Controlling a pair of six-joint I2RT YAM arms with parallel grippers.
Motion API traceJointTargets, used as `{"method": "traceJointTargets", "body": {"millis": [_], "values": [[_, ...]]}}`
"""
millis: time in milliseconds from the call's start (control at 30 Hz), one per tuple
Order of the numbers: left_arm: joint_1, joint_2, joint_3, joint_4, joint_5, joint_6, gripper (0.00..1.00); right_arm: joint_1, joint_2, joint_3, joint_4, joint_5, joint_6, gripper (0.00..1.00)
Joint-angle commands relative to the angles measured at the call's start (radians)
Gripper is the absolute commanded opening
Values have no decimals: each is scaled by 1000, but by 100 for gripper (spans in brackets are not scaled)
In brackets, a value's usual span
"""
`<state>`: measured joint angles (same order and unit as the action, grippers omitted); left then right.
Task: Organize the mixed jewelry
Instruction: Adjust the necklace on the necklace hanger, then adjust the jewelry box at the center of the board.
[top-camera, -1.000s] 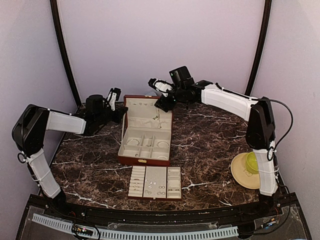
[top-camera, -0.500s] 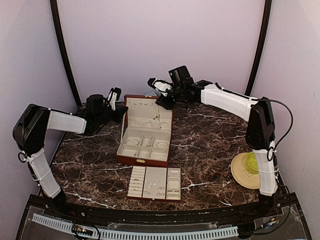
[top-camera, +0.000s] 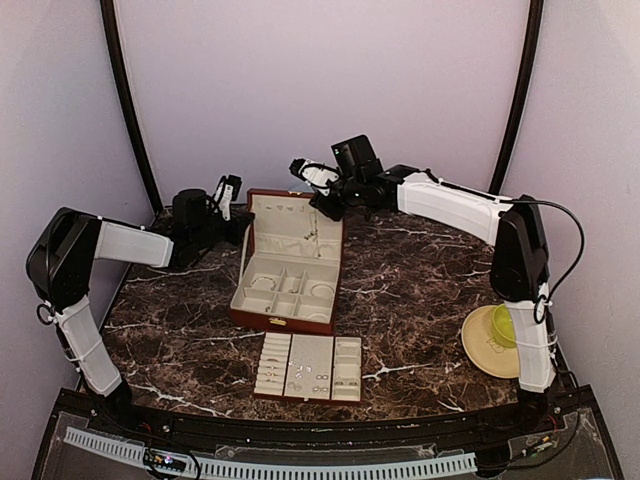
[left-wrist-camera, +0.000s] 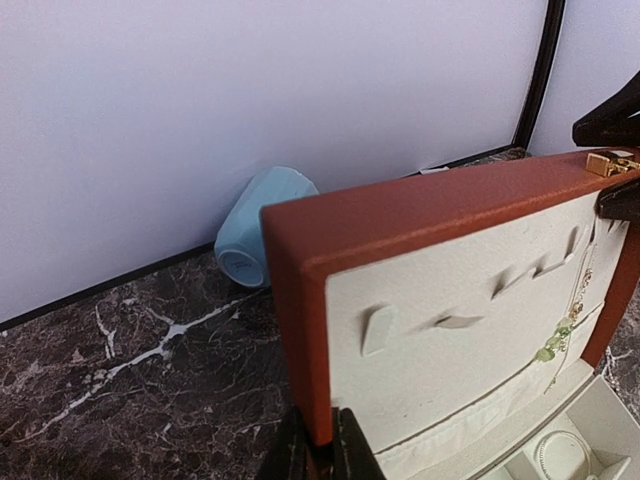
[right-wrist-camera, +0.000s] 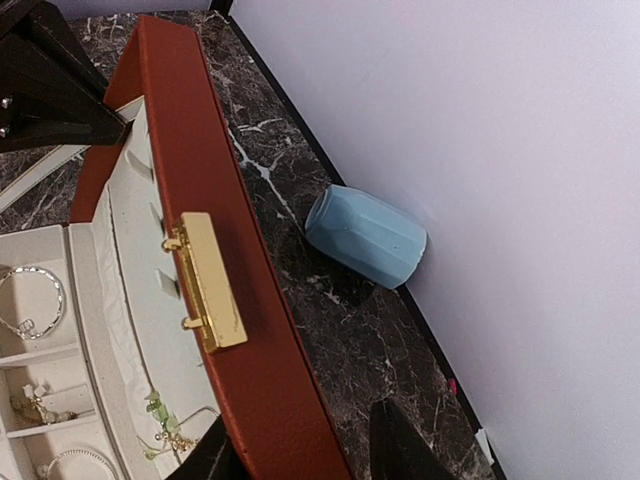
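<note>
2 tools (top-camera: 237, 205) (top-camera: 322, 195) on box lid (top-camera: 297, 218)

Looking down along the top edge of the red-brown lid (right-wrist-camera: 215, 280), standing open with its gold clasp (right-wrist-camera: 207, 282) sitting on the edge. The right pincer (right-wrist-camera: 305, 450) straddles that edge, one dark finger (right-wrist-camera: 400, 445) on the outside. Behind the lid a pale blue cup (right-wrist-camera: 367, 237) lies tipped on the marble counter (right-wrist-camera: 330, 330) (right against the wall). Inside the cream lining: a thin bracelet (right-wrist-camera: 35, 300), a green beaded piece (right-wrist-camera: 160, 415) and some tiny bits I can't make out.
</note>
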<state>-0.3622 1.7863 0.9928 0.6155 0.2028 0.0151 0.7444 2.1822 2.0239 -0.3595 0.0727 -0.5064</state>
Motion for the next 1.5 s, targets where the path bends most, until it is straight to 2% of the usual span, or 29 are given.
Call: {"method": "traceJointTargets", "body": {"millis": [0, 233, 333, 467, 567, 633, 867, 1000, 1167, 1300, 1467], "values": [[-9, -2, 3, 2, 70, 51, 6, 17, 33, -55, 43, 89, -3, 38], [-9, -7, -14, 19, 81, 49, 6, 21, 10, -88, 76, 54, 44, 37], [-9, -25, -30, 28, 82, 49, 8, 21, -11, -85, 77, 8, 83, 42], [-9, -48, -40, 29, 69, 29, 23, 21, -43, -60, 67, -38, 138, 58], [-9, -66, -51, 45, 53, 9, 39, 20, -81, -56, 68, -67, 169, 69], [-9, -76, -55, 47, 46, 0, 45, 19, -107, -58, 71, -99, 187, 75], [-9, -121, -77, 27, 25, -24, 58, 8, -200, -99, 100, -135, 270, 80], [-9, -163, -113, 3, -12, -88, 67, 6, -298, -190, 132, -83, 399, 81], [-9, -255, -171, -75, -36, -202, 68, 8, -456, -379, 139, 63, 636, 80], [-8, -344, -204, -161, -58, -279, 68, 10, -571, -567, 160, 82, 802, 80], [-7, -419, -200, -300, -76, -326, 69, 30, -631, -764, 187, 92, 992, 78]]}}
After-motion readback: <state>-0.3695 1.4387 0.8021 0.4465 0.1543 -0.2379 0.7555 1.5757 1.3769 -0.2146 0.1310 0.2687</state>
